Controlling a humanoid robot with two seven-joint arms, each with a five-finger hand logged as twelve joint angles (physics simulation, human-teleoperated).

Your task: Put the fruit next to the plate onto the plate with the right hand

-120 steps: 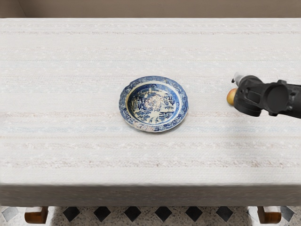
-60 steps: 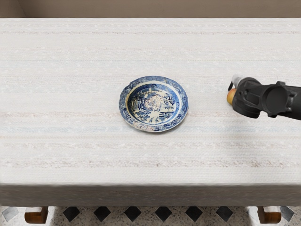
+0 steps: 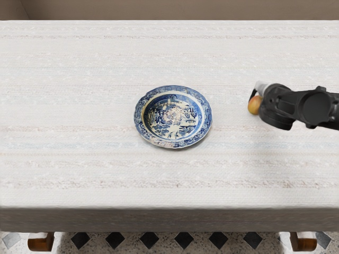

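Your right hand (image 3: 278,106) is at the right side of the table (image 3: 79,159), and its arm comes in from the right edge. Its dark fingers (image 3: 267,103) are curled around the small yellow-orange fruit (image 3: 254,105). Only the fruit's left side peeks out. The fruit is to the right of the blue and white plate (image 3: 139,119), apart from it. The plate sits in the middle of the table.

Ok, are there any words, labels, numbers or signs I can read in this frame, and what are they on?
None can be read.
The plate shows only a blue painted pattern, with no lettering.
The fruit, the right hand and the table show no text, numbers or marks.
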